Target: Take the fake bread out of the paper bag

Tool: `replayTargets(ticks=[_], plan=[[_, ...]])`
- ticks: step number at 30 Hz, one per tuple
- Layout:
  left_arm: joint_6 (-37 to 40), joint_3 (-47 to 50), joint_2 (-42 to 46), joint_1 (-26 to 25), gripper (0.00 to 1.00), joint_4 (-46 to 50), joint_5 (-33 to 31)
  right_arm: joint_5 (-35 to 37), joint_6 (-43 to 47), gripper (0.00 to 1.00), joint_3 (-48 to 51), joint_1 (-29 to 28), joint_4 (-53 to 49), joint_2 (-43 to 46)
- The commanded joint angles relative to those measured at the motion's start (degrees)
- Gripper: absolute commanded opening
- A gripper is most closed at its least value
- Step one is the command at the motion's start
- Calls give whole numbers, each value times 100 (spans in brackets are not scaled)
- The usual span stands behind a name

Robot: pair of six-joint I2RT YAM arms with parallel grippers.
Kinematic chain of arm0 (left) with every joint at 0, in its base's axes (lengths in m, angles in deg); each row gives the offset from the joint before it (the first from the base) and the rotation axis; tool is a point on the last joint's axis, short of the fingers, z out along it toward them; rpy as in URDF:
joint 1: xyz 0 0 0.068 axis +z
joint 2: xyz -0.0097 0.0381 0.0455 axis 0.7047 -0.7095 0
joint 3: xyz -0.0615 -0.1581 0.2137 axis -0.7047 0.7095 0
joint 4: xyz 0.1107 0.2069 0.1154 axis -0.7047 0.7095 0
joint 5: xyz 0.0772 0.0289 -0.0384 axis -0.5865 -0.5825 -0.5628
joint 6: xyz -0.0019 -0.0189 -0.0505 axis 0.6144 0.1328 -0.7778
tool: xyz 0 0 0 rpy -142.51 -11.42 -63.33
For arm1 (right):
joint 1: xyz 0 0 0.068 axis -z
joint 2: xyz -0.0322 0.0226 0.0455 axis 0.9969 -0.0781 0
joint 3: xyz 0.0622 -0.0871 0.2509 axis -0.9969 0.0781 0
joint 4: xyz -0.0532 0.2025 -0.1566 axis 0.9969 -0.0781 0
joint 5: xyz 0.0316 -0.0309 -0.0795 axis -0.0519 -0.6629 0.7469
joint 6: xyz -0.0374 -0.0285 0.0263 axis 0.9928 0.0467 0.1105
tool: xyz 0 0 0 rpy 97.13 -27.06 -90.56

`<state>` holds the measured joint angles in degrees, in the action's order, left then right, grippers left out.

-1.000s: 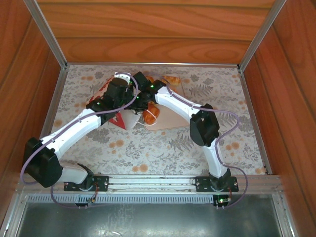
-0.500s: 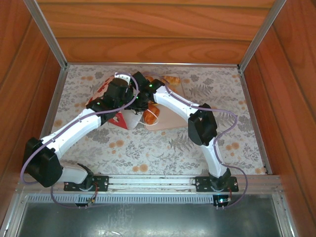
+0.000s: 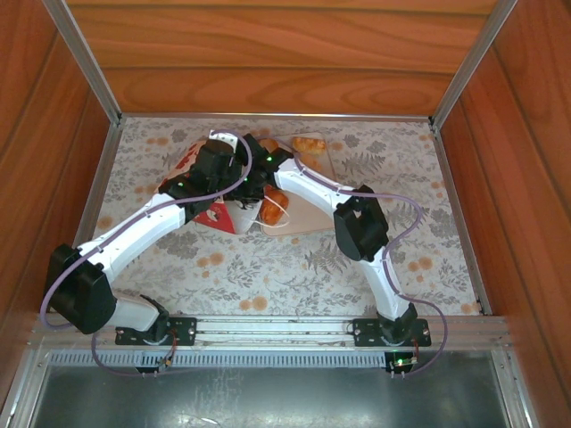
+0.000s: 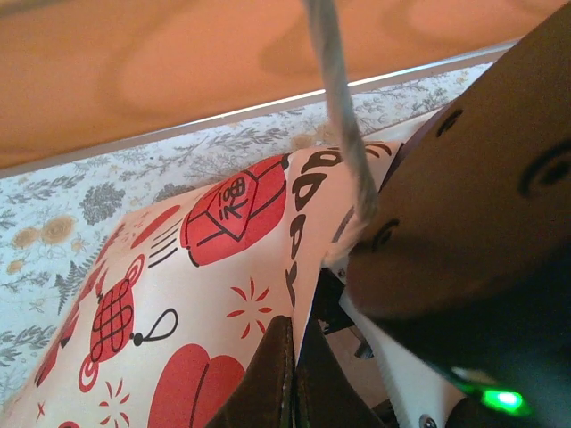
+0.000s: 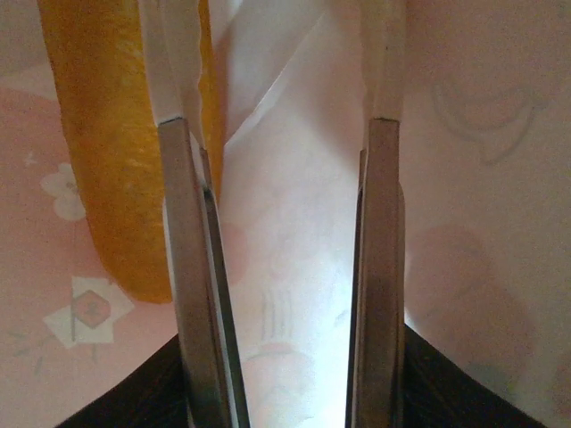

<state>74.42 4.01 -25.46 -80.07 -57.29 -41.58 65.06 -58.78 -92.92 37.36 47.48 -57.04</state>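
The paper bag (image 4: 196,267), white with red prints, lies on its side at the table's back left, also seen under both wrists in the top view (image 3: 223,217). My left gripper (image 4: 299,343) is shut on the edge of the bag's mouth, holding it up; a white cord handle (image 4: 343,116) hangs in front. My right gripper (image 5: 281,53) is open inside the bag, white paper between its fingers (image 5: 192,267). A yellow fake bread (image 5: 107,160) lies just outside the left finger. Several more fake breads (image 3: 275,203) (image 3: 310,144) rest on the tray.
A pale beige tray (image 3: 308,214) sits right of the bag, partly under my right arm (image 3: 357,223). Wooden walls and metal rails close in the table's back and sides. The right arm's dark wrist (image 4: 473,205) crowds the bag mouth.
My right arm has reached slightly lower in the bag. The left gripper keeps its hold on the bag's edge.
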Motion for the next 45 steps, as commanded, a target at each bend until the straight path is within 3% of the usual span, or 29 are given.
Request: replayTargets(ticks=[1,15,20,30,31,45], plan=[[52,-202,-13,-65,0,-86,279,-170,126,50,267,-97,255,267],[193,-132,68,-63,0,-15,927,362,428,51,-111,-54,195,73],[211,-138,103,-68,0,46,869,545,377,36,-155,-26,74,40],[155,132,280,-42,0,68,148,809,500,10,157,-31,-67,556],[143,131,254,-42,0,63,80,772,530,1,196,-26,-65,611],[63,72,71,-32,0,-49,-477,477,522,0,737,-49,-211,1337]])
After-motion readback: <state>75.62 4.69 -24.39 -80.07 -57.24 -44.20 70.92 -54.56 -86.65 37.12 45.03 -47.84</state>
